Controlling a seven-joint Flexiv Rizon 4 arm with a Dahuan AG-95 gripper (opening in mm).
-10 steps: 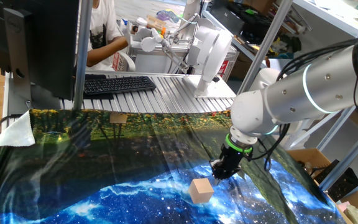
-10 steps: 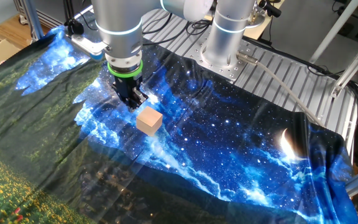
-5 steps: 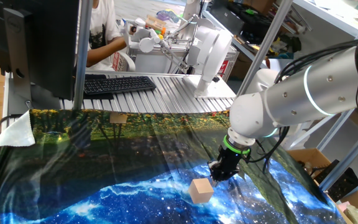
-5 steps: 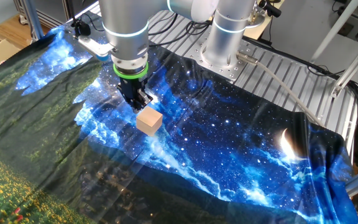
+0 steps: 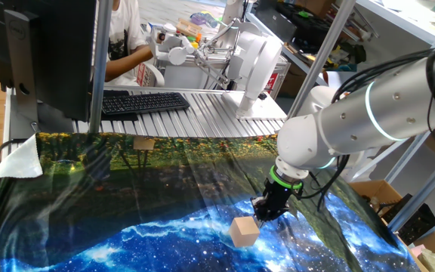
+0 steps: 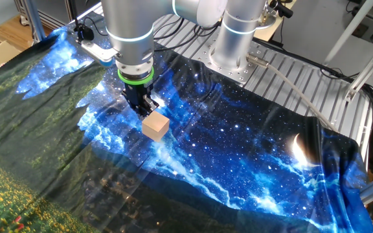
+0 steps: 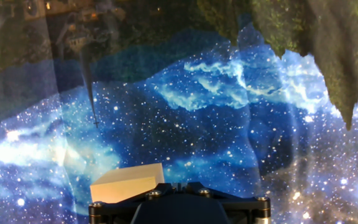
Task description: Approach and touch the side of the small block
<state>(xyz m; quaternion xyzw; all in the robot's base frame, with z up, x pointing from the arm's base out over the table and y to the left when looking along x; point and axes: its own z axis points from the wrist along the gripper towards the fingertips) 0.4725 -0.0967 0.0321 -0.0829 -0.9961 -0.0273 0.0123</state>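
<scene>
Small plain tan wooden cube (image 6: 155,125), resting on the blue galaxy-print cloth (image 6: 251,149), near centre. Dark two-finger gripper (image 6: 144,107) low at the cube's far-left side; finger spacing cannot be told. Approach essentially complete; contact, if not already made, remains. Silver arm (image 5: 368,113) beyond.

The table (image 6: 283,77) is covered by a galaxy-printed cloth (image 6: 238,149), blue and starry on one part and dark green on the other. The small block (image 6: 155,125) is set on the blue part. A keyboard (image 5: 143,101) is placed on the bare ribbed metal surface beyond the cloth.
</scene>
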